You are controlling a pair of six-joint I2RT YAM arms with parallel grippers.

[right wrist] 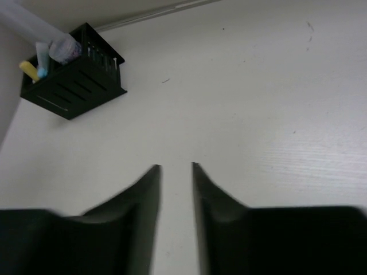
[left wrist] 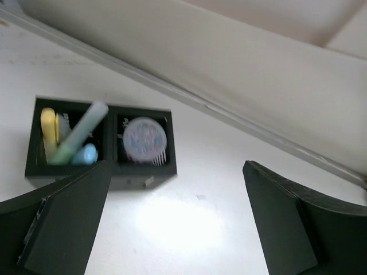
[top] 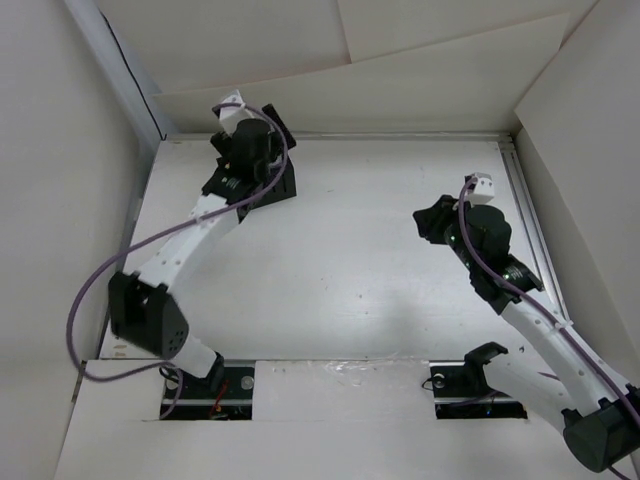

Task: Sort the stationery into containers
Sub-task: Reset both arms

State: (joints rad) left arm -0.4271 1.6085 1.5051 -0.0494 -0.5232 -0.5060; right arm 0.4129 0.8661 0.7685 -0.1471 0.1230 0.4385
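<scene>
The black organiser box (left wrist: pixel 143 175) stands near the back wall. Its left compartment holds a yellow stick (left wrist: pixel 48 123), a light blue stick (left wrist: pixel 87 153) and a pale stick (left wrist: pixel 86 127) leaning across. Its right compartment holds a round grey-white cylinder (left wrist: pixel 144 139). My left gripper (left wrist: pixel 172 229) is open wide and empty, hovering just beside the box, with one finger (left wrist: pixel 63 223) in front of its near wall. In the top view the left gripper (top: pixel 262 150) partly covers the box (top: pixel 282 188). My right gripper (right wrist: pixel 175 169) is empty with a narrow gap between its jaws, far from the box (right wrist: pixel 74 89).
The white back wall (left wrist: pixel 241 63) rises close behind the box. Side walls (top: pixel 60 200) enclose the table on the left and right. The right gripper (top: pixel 430 222) is over the right half of the table.
</scene>
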